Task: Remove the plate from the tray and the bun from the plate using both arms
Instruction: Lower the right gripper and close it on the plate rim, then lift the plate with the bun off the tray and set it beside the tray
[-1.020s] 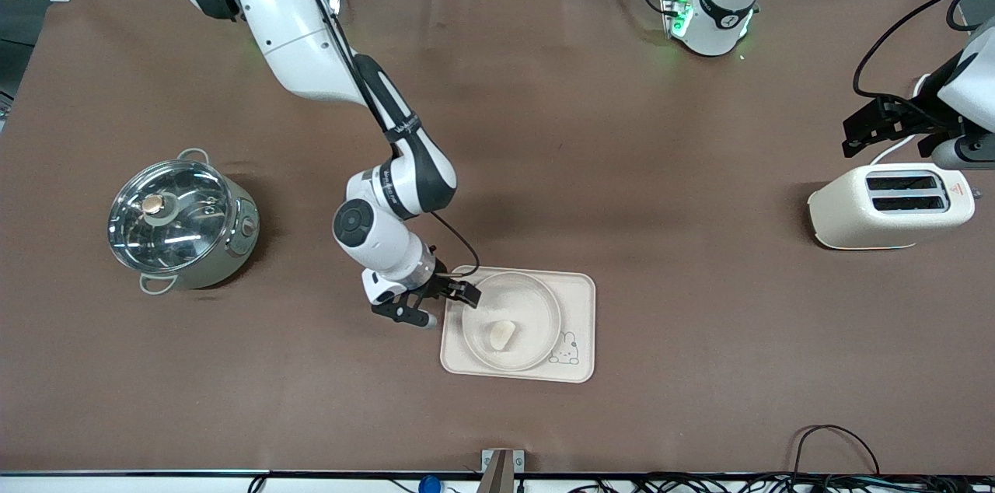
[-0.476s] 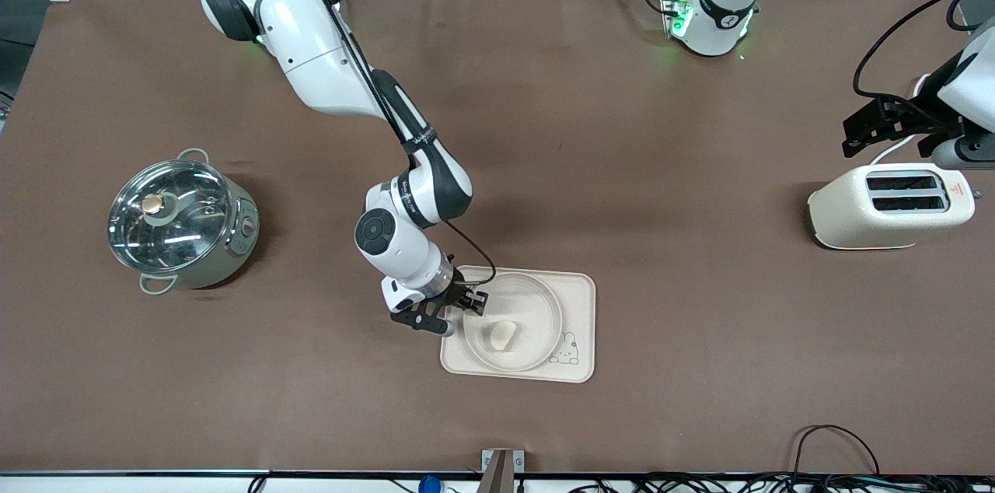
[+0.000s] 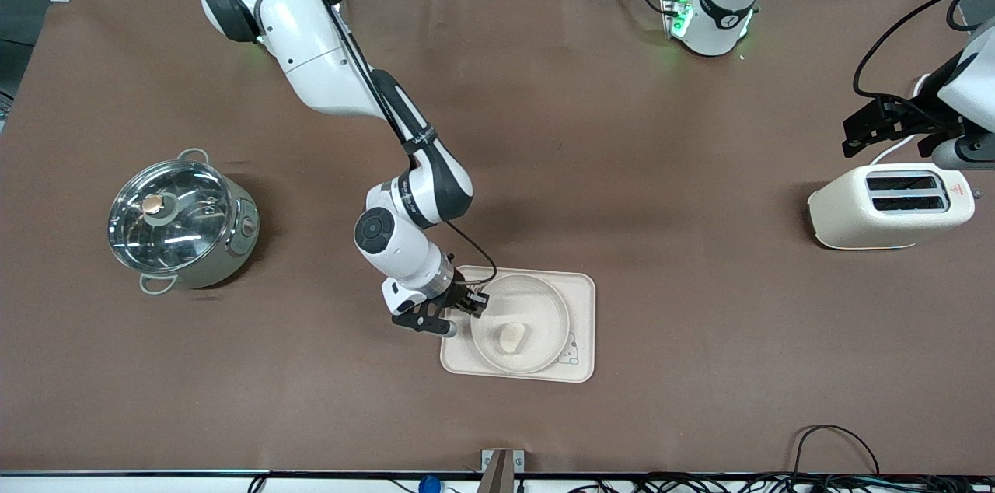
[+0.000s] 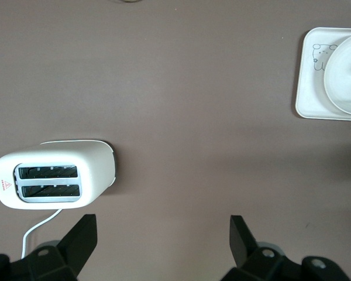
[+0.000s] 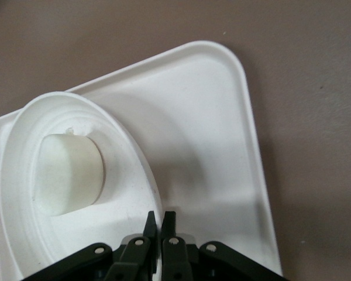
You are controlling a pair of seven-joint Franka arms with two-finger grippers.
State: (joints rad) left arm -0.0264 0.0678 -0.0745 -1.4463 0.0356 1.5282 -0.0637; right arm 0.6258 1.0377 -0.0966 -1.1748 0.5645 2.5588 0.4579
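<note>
You see the right gripper point(image 3: 464, 309) pinching the smooth round plate point(image 3: 544, 319)'s rim; the plate, carrying the bun point(image 3: 511, 337), has slid across the tray point(image 3: 579, 372) since before. The left gripper point(image 4: 164, 234) waits spread above the toaster point(image 3: 890, 207).

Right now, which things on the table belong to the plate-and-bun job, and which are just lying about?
Job:
- plate, on the tray, rim pinched in the right gripper
- bun, on the plate
- left gripper, open, waiting above the toaster's end of the table
- tray, under the plate

Lying about:
- toaster, at the left arm's end
- lidded pot, at the right arm's end
</note>
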